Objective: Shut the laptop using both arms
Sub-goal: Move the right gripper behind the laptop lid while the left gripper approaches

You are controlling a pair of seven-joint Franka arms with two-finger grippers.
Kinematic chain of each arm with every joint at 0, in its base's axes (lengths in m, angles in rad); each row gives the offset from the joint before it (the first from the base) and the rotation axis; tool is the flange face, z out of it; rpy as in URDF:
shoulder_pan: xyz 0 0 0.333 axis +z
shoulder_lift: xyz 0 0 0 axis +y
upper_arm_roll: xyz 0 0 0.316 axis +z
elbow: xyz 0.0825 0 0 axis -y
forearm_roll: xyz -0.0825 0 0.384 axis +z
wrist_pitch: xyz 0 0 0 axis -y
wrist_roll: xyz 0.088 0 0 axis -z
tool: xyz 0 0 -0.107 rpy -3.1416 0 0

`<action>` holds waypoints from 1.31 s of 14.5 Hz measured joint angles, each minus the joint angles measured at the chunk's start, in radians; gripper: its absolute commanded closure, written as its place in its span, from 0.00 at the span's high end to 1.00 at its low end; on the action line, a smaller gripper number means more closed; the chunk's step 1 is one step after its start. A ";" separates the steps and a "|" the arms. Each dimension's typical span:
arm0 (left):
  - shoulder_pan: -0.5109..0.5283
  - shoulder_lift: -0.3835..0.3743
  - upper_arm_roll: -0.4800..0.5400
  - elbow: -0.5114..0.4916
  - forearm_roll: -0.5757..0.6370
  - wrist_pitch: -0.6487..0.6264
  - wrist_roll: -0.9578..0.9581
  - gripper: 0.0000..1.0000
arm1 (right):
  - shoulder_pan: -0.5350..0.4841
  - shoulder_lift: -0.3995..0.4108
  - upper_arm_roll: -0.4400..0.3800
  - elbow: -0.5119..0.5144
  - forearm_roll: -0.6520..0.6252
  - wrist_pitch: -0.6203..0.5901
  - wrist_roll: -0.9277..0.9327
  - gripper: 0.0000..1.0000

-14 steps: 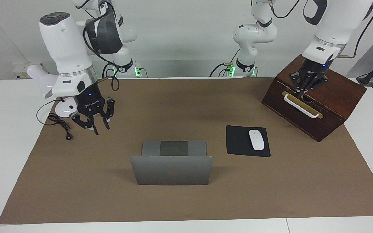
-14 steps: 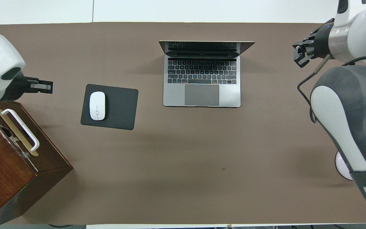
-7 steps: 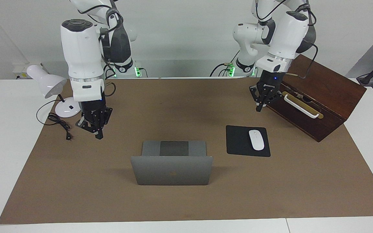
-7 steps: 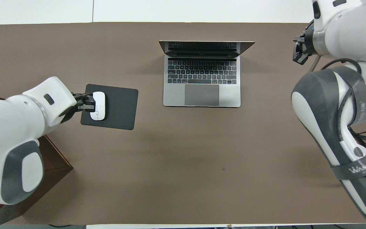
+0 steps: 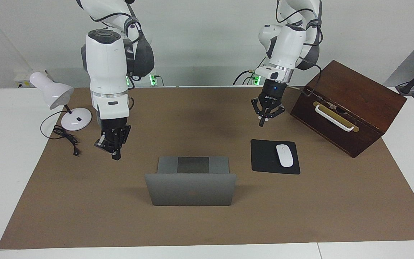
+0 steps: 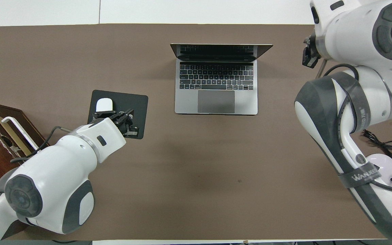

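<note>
Silver-grey laptop (image 5: 191, 182) stands open at the centre of the facing view on the brown bench (image 5: 207, 223). Both hands are shut and empty: the right hand (image 5: 115, 155) at centre left, the left hand (image 5: 262, 123) upper right of centre.

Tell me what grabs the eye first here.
The open laptop in the middle of the brown mat, lid up with its back to the facing camera. Two white arms hang over the mat, the left hand shut above the mouse pad, the right hand shut toward the lamp.
</note>
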 measured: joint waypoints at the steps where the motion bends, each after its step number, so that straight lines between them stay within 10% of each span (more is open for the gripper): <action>1: -0.015 0.006 0.000 -0.022 0.000 0.041 0.000 0.00 | 0.001 0.010 0.018 0.019 -0.001 -0.005 0.000 0.00; 12: -0.156 0.238 0.001 -0.082 0.000 0.477 -0.001 0.00 | 0.074 0.307 0.061 0.418 -0.001 -0.090 0.109 0.00; 19: -0.174 0.394 0.002 -0.027 0.000 0.633 -0.001 0.00 | 0.080 0.407 0.086 0.494 -0.001 -0.069 0.164 0.00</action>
